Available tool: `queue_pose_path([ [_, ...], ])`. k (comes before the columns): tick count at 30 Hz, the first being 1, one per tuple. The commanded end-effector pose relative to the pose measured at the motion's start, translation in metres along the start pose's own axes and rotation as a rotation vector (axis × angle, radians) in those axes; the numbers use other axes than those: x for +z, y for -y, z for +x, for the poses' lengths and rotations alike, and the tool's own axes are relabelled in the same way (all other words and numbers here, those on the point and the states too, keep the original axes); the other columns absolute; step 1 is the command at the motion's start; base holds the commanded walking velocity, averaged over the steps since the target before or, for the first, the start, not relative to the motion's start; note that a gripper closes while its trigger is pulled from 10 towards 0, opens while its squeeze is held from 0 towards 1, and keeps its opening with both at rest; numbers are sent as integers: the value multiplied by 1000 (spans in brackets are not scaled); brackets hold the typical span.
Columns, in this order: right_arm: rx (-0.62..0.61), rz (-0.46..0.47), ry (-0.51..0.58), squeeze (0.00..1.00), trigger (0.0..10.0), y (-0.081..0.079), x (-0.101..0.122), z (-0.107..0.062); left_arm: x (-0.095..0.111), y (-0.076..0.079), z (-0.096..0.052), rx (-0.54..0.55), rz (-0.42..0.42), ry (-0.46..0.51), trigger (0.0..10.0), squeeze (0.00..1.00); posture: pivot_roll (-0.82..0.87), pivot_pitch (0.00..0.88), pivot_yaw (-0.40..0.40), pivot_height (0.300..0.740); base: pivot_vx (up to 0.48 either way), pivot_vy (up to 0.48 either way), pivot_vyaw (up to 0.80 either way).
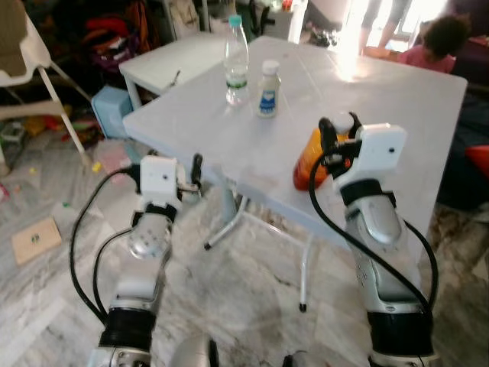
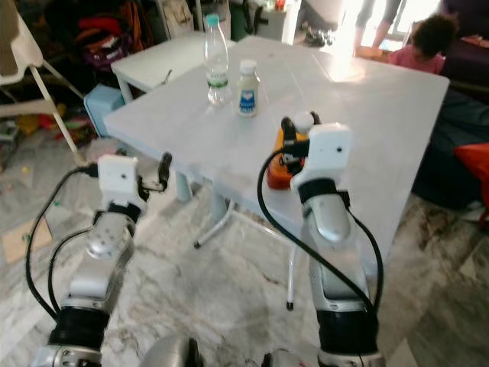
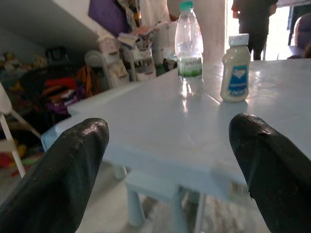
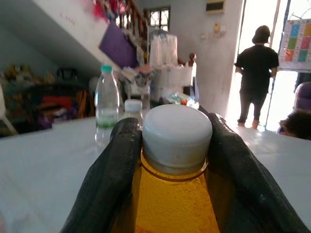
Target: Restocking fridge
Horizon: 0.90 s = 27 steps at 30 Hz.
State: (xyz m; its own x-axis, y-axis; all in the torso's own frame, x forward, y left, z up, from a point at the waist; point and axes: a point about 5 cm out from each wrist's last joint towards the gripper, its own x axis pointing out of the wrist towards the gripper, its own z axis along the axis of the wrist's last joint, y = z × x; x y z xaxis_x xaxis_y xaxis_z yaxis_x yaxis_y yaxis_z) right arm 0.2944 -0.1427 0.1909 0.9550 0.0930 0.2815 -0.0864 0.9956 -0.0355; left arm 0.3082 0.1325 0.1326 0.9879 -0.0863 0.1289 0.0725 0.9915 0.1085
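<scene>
Far left: white folding chair (image 1: pixel 30 69) w/ floor clutter, a flat cardboard piece (image 1: pixel 36 238) on the marble floor nearer in. Left gripper (image 1: pixel 191 177) sits low, just off the near-left edge of the white table (image 1: pixel 397 99), fingers (image 3: pixel 68 170) spread wide, nothing between them. Behind that corner, a smaller white side table (image 1: pixel 172 61) and a blue bin (image 1: pixel 111 107). Mid-table, far side: clear water bottle (image 1: pixel 237 61) w/ teal cap, upright; just right of it a small white-capped bottle (image 1: pixel 268 89) w/ blue label, close but apart. Right gripper (image 1: pixel 334 131) over the near edge, clamped on an orange juice bottle (image 4: pixel 170 204) held up off the table, a finger either side of its neck below the white cap (image 4: pixel 176 136). Table legs (image 1: pixel 306 267) below. Far right: person seated in pink (image 1: pixel 432 50) beyond the table, another person standing in the bright doorway (image 4: pixel 255 73).
</scene>
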Motion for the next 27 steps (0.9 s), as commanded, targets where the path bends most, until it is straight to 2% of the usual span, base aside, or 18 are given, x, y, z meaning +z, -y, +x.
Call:
queue_pose_path([
  [1, 36, 16, 57, 0, 10000, -9, 12, 7, -1, -4, 0, 17, 15, -2, 10000, 0, -50, 0, 11, 740, -259, 0, 0],
  [9, 101, 30, 65, 0, 10000, -23, 13, 7, -1, -4, 0, 18, 16, 2, 10000, 0, -47, 0, 9, 740, -254, 0, 0],
  [12, 142, 28, 72, 0, 10000, -30, 13, 5, -2, -5, -1, 18, 16, -6, 10000, 0, -42, 0, 12, 740, 0, 0, 0],
  [16, 170, 10, 75, 0, 10000, -35, 11, 3, -7, -7, -3, 22, 18, -13, 10000, 0, -43, 0, 14, 740, 0, 0, 681],
  [19, 174, 12, 60, 0, 10000, -35, 6, 1, -15, -7, -7, -11, 7, -51, 10000, 0, -35, 0, 12, 740, 0, 0, 788],
  [21, 171, 20, 43, 0, 10000, -35, 1, -2, -23, -6, -15, -82, -27, -80, 10000, 0, -34, 0, 14, 740, 0, 0, 794],
  [23, 163, 34, 18, 0, 10000, -36, -8, -5, -37, -13, -23, -90, 29, -117, 10000, 0, -22, 0, 11, 740, 0, 0, 791],
  [24, 163, 34, 18, 0, 10000, -36, -8, -5, -37, -13, -23, -90, 29, -117, 10000, 0, -22, 0, 11, 740, 0, 0, 794],
  [25, 158, 51, -7, 0, 10000, -39, -16, -8, -48, -22, -28, -56, 68, -153, 10000, 0, -9, 0, 2, 740, 0, 0, 794],
  [27, 163, 57, -22, 0, 10000, -42, -21, -10, -53, -29, -30, -33, 81, -171, 10000, 0, -4, 0, 1, 740, 0, 0, 791],
])
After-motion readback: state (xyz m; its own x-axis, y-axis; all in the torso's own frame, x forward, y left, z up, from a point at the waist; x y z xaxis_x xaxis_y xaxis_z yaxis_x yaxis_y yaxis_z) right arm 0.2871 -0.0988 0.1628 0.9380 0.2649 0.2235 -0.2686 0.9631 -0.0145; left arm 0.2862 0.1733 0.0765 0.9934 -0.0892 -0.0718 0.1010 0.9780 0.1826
